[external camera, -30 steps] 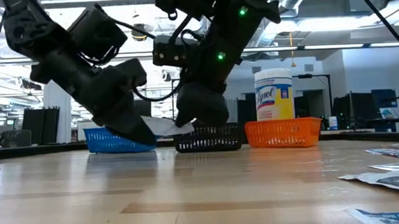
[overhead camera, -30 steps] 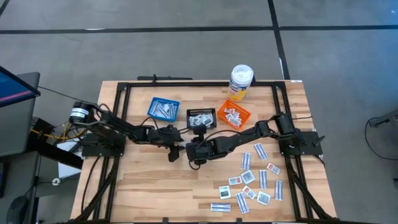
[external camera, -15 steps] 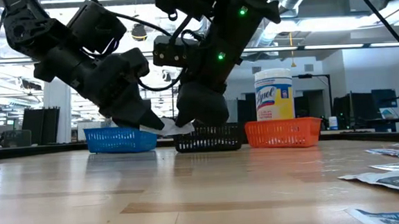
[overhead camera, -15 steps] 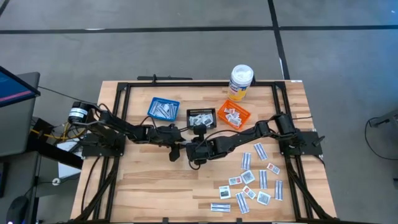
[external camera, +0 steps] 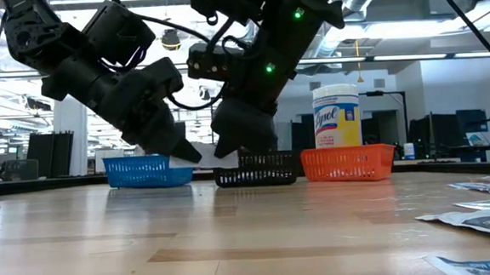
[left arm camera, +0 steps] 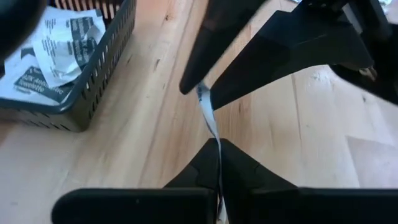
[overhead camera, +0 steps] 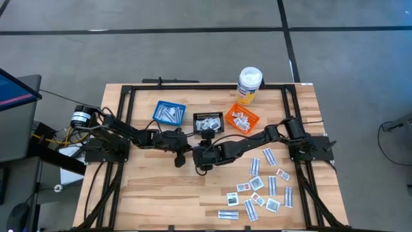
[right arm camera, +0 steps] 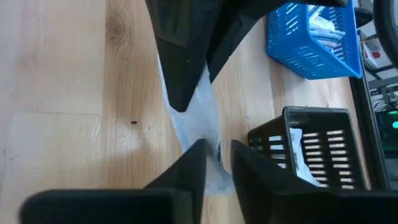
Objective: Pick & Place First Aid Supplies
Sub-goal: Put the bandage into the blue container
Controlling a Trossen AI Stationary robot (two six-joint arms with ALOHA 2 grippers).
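- While both meet mid-worktop (overhead camera: pixel 154 187), the left end effector (left arm camera: pixel 217 163) is clamped on a white packet (left arm camera: pixel 209 115).
- The right end effector (right arm camera: pixel 217 155) stands slightly parted around that packet's other end.

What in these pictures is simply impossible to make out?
- High view: the thin white packet passing between the left gripper and right gripper is hidden under both arms.
- Low view: the small black basket has its contents screened by its mesh wall.
- High view: print on the loose white packets is too small to read.
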